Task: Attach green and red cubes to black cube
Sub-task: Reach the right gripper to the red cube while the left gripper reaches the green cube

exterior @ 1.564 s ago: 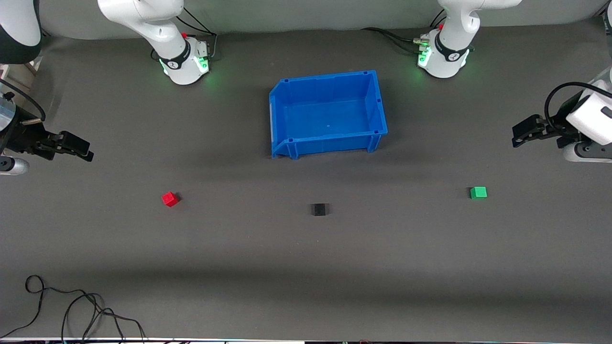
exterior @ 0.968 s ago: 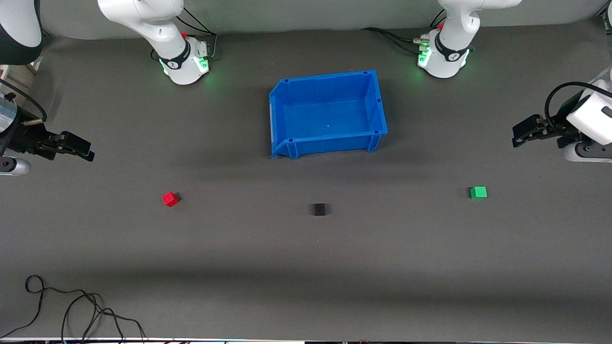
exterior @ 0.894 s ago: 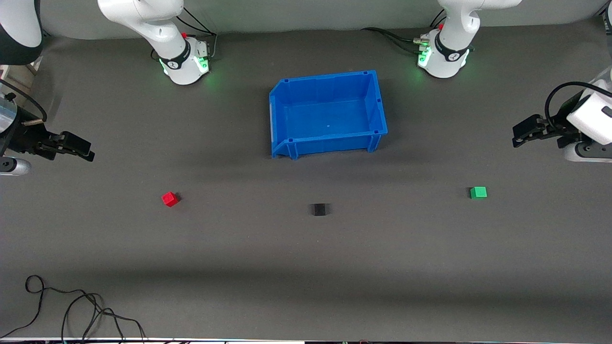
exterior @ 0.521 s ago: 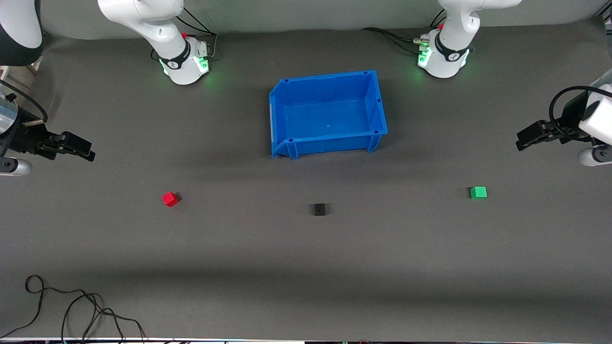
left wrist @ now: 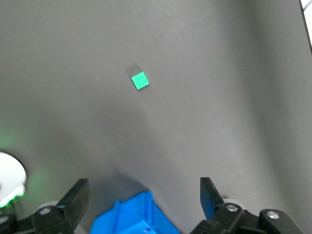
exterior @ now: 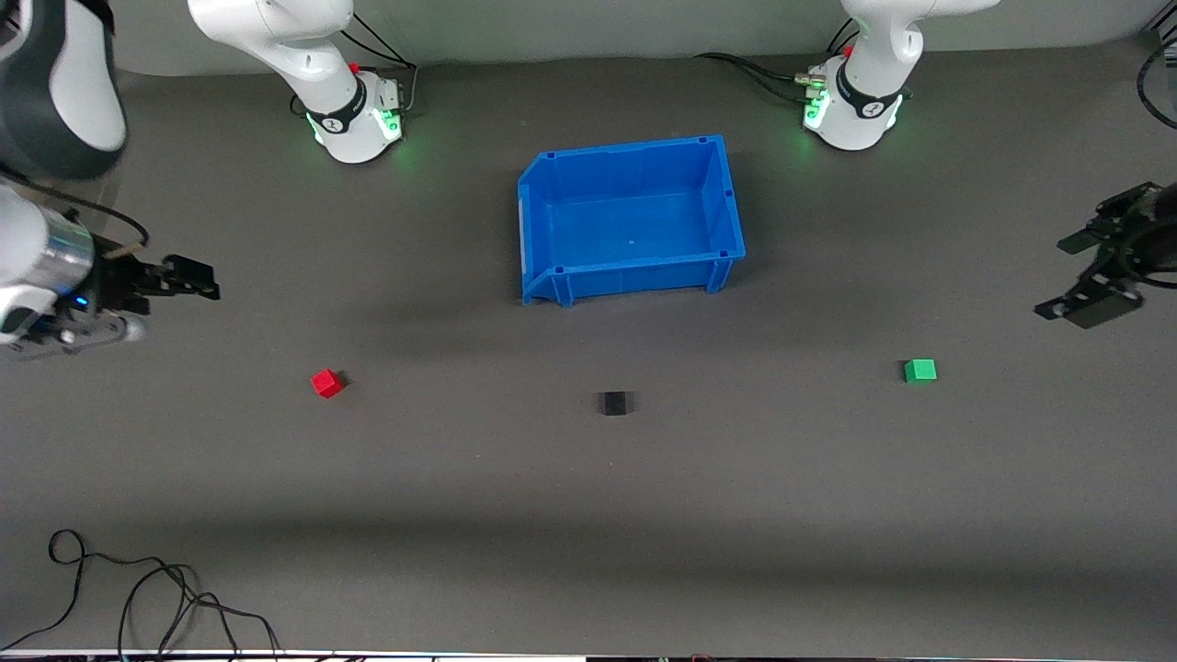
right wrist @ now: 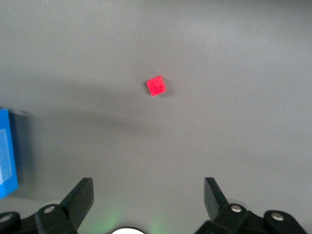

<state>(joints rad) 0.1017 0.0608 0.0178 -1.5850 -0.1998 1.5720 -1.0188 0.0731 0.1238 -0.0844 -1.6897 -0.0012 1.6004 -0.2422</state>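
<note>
The black cube (exterior: 613, 403) sits on the dark table, nearer to the front camera than the blue bin. The red cube (exterior: 326, 382) lies toward the right arm's end, the green cube (exterior: 919, 370) toward the left arm's end, each far apart from the black cube. My right gripper (exterior: 198, 281) is open and empty over the table at the right arm's end; its wrist view shows the red cube (right wrist: 156, 86) ahead of its jaws (right wrist: 148, 197). My left gripper (exterior: 1067, 276) is open and empty over the left arm's end; its wrist view shows the green cube (left wrist: 140, 80).
An empty blue bin (exterior: 726, 198) stands mid-table between the arm bases; its corner shows in the left wrist view (left wrist: 131, 217) and its edge in the right wrist view (right wrist: 6, 151). A loose black cable (exterior: 138, 598) lies at the table's front corner at the right arm's end.
The left gripper has turned and shifted slightly outward. The right gripper has moved inward over the table toward the red cube. The cubes have not moved.
</note>
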